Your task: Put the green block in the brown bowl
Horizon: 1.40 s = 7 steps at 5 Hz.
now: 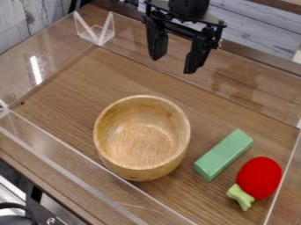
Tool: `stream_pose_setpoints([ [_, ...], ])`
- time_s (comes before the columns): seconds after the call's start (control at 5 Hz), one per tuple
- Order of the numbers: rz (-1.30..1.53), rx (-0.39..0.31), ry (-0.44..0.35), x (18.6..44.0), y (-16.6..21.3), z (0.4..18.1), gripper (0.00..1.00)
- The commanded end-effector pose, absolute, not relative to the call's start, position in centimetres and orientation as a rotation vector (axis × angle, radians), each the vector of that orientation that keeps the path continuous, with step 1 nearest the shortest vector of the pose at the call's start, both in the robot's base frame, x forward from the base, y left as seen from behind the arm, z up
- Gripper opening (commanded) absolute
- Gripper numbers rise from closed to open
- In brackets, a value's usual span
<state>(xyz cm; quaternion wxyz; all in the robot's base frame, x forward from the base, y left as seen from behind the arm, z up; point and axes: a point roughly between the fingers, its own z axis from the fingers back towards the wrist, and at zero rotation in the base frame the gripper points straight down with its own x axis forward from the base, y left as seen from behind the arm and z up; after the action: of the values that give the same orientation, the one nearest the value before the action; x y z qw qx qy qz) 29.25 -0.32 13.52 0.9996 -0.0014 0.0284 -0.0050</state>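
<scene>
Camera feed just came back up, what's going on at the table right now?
Nothing is being handled yet. The arm's pincer hangs open and empty above the far side of the table, pointing down. The green block lies flat on the wood, right of the brown bowl and apart from it, with a red strawberry toy just to its right. The bowl looks empty, so the block has not been picked up.
</scene>
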Motion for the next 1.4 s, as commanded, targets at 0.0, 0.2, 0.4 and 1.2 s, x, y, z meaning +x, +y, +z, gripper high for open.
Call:
stream_pose_setpoints([
  [0.0,0.054,-0.013,0.082,29.1,-1.3,13.0,1.0],
  [0.2,-0.042,-0.023,0.08,28.6,-4.3,12.3,1.0],
  [0.4,-0.16,-0.031,0.067,28.1,-8.1,11.8,1.0],
  [1.2,-0.344,-0.016,0.02,27.2,-11.4,7.0,1.0],
])
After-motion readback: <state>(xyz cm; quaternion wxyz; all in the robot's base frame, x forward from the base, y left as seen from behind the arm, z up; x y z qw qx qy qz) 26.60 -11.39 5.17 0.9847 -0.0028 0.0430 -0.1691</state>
